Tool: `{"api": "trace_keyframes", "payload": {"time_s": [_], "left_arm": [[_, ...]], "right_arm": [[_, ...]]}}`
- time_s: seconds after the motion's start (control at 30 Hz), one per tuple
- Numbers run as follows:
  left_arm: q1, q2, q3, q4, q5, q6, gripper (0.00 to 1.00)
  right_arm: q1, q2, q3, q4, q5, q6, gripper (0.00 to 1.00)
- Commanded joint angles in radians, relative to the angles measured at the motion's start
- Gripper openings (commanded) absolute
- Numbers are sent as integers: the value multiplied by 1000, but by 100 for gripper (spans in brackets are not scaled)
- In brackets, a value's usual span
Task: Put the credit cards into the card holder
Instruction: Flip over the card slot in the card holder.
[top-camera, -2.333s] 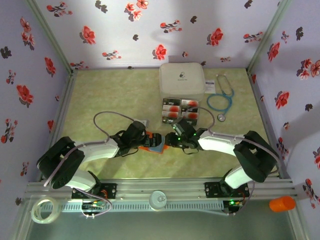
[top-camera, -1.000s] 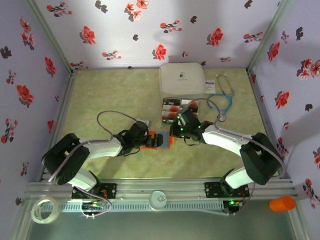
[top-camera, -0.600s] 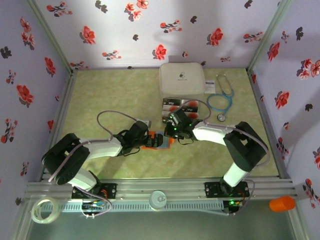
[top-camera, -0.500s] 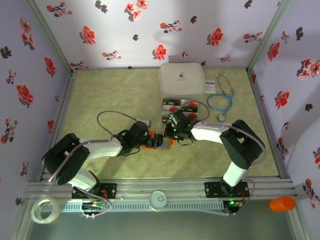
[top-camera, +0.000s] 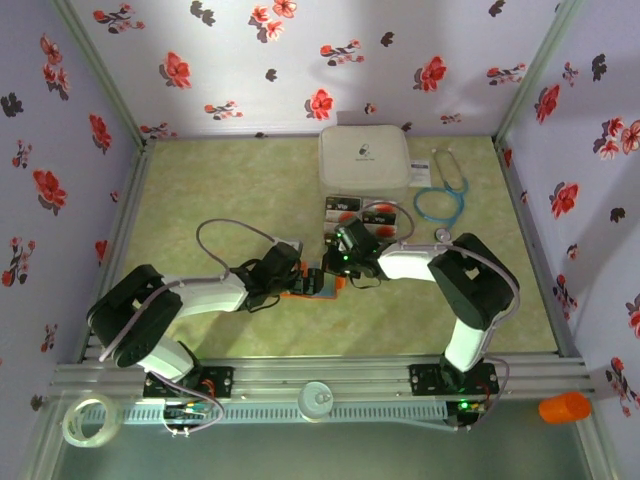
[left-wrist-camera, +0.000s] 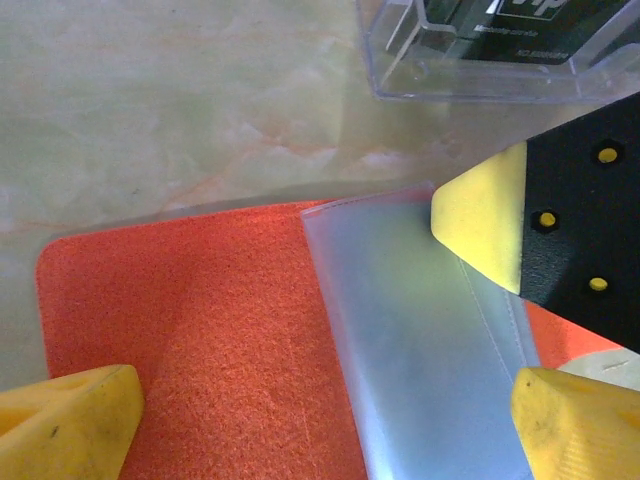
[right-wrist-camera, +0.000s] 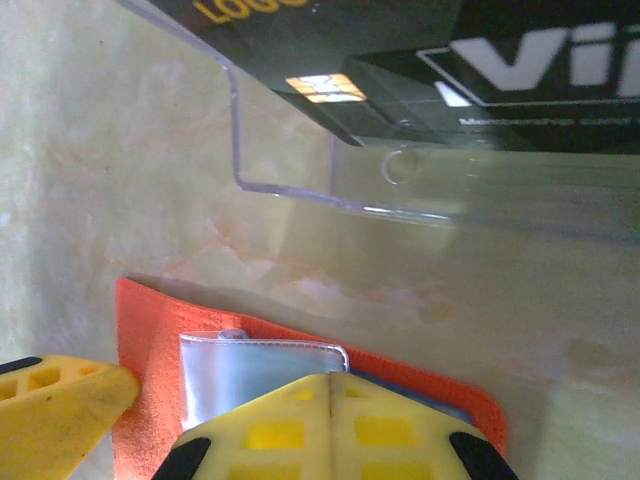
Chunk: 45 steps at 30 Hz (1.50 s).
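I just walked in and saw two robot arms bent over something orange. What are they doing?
Both arms are at the orange card holder, which lies open. The left gripper hangs over it with its fingers spread wide. The right gripper is shut, with a fingertip at the clear pocket, which looks empty. The credit cards sit in a clear tray just behind.

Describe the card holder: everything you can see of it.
The card holder lies open and flat on the table, beside the clear tray. Orange and felt-like, rounded corners, a translucent grey-blue pocket inside. The open left pincer straddles it; the shut right pincer rests its tip on the pocket.
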Motion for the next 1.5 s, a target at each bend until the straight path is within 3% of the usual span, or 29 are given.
{"api": "trace_keyframes", "payload": {"time_s": [0.0, 0.57, 0.67, 0.8, 0.9, 1.47], "left_arm": [[-7, 36, -1, -75, -36, 28, 94], [-22, 104, -3, -68, -45, 53, 61], [-25, 112, -4, -59, -42, 52, 54], [-30, 118, -6, -52, -41, 46, 52], [-32, 119, -6, -47, -40, 44, 51], [-37, 113, -18, -38, -40, 39, 50]], "right_arm": [[2, 40, -18, -14, -31, 29, 0], [4, 22, -9, -16, -35, 39, 0], [1, 8, 2, -30, -34, 30, 5], [0, -36, 8, -51, -15, 22, 30], [-1, -66, 9, -70, 5, 18, 40], [-1, -62, -3, -43, -18, 38, 47]]}}
